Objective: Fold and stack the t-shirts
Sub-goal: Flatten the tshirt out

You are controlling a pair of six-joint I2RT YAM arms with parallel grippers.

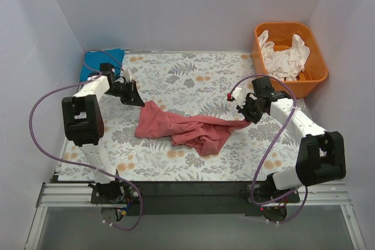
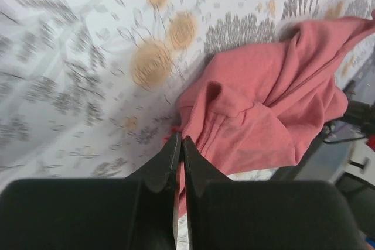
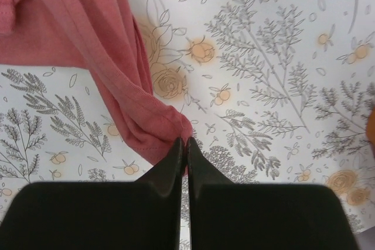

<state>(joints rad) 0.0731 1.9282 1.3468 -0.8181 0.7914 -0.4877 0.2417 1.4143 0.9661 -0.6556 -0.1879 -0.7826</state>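
A crumpled red t-shirt (image 1: 187,128) lies across the middle of the floral table (image 1: 176,80). My left gripper (image 1: 139,100) is shut on the shirt's upper left corner; the left wrist view shows the jaws (image 2: 180,140) pinching the red cloth (image 2: 263,109). My right gripper (image 1: 248,119) is shut on the shirt's right end; the right wrist view shows its jaws (image 3: 184,141) pinching a bunched edge of the shirt (image 3: 117,74). The cloth hangs stretched between the two grippers.
An orange basket (image 1: 310,80) with white t-shirts (image 1: 284,57) stands at the back right. A folded blue shirt (image 1: 94,62) lies at the back left corner. White walls close in both sides.
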